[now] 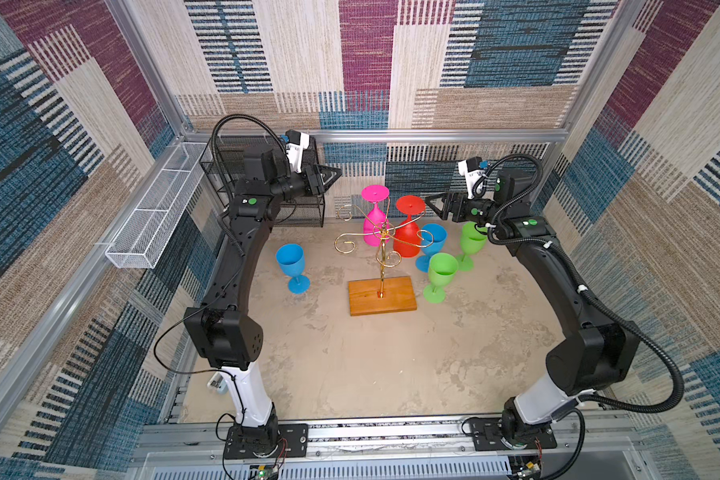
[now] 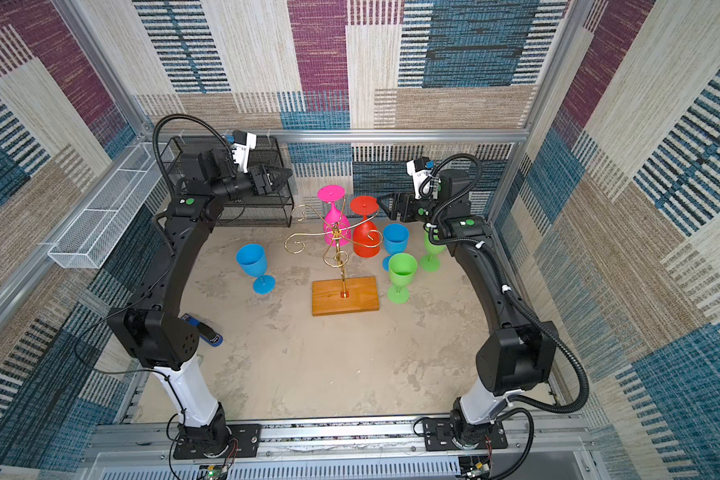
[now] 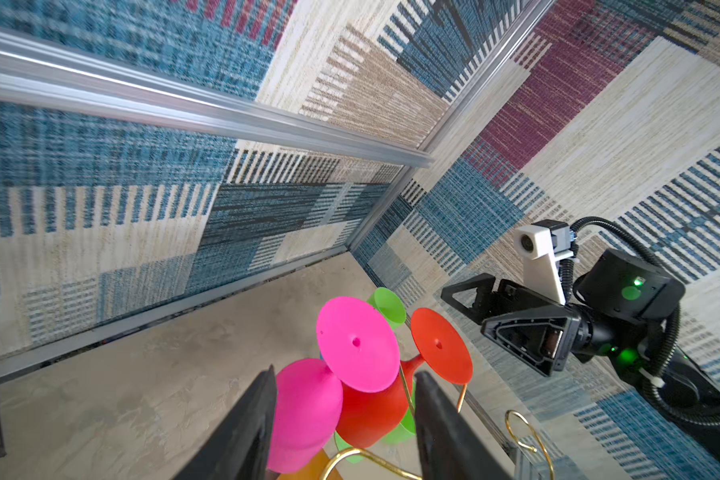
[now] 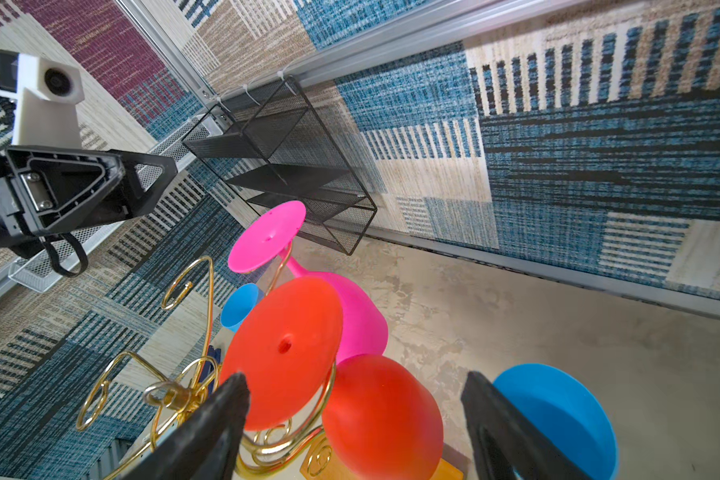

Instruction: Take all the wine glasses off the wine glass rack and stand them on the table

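1. Nearest the lens in the right wrist view, the right claw [image 4: 354, 382] shows its two black fingers [image 4: 221, 415] standing well apart with nothing clamped. The foot of the red wine glass [image 4: 292, 332] is framed between them, untouched.
2. Left claw [image 3: 346, 374] is likewise spread and empty, pointed at the pink wine glass [image 3: 304, 411] from the opposite side.
3. Both glasses hang bowl-down on the far arms of the wine glass rack [image 1: 384, 257], whose wooden base rests mid-worktop [image 1: 350, 374]. In both top views each claw hovers at foot height, near its glass.
4. Main risk, as I judge it: each stem sits inside a gold scroll, so a pull in the wrong direction would drag the light wire rack and could tip it.
5. Red foot and pink bowl lie close together, so a careless closing could nudge the pink glass off its arm.
6. Blue glass [image 1: 436, 237] and green glass [image 1: 470, 245] stand upright just below the right wrist, and a dip of that arm could topple them.
7. Claws face each other across the rack, so both reaching in together could clash.
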`<control>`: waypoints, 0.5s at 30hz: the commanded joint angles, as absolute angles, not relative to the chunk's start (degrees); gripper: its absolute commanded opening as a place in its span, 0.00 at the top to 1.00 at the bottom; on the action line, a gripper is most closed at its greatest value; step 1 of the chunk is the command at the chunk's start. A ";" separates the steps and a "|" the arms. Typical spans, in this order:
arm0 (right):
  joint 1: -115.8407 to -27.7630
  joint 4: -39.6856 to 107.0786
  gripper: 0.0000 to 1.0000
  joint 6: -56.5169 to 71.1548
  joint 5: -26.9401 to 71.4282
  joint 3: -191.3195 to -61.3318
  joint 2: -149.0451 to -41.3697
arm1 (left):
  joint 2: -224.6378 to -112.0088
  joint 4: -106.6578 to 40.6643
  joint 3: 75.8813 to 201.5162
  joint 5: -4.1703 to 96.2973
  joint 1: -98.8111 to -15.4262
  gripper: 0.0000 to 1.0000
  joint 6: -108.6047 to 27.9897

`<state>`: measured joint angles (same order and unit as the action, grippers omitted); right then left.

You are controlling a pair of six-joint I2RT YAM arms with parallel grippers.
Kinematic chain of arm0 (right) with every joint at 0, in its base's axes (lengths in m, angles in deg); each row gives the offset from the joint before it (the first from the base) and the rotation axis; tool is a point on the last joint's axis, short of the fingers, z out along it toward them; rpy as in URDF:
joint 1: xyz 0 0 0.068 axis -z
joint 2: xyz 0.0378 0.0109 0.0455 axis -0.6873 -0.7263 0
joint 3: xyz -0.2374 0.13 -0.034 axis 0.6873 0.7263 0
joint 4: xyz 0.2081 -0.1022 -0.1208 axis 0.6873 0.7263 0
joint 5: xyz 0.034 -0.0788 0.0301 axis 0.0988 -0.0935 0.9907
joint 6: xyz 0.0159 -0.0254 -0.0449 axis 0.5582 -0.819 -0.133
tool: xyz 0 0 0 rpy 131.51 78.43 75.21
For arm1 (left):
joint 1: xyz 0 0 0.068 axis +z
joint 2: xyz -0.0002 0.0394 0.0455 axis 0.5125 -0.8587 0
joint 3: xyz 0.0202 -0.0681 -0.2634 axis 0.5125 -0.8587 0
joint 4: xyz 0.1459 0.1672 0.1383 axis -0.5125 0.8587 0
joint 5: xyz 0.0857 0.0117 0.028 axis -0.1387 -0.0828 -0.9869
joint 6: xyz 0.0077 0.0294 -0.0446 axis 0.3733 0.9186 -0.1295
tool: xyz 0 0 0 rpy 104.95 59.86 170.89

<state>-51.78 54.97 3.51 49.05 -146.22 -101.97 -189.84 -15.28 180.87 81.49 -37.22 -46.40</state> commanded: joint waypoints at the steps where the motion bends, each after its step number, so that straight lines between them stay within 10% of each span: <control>1: -52.07 54.13 0.20 3.95 51.47 -148.29 -103.88 | -184.63 -28.61 174.57 76.54 -37.20 0.42 -44.33; 15: -54.19 58.10 0.32 2.79 51.57 -154.35 -109.86 | -164.95 -41.71 151.80 66.55 -37.20 0.36 -36.85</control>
<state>-54.01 57.77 2.81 51.17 -153.69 -109.47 -166.93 -36.98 153.15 69.95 -37.24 -40.21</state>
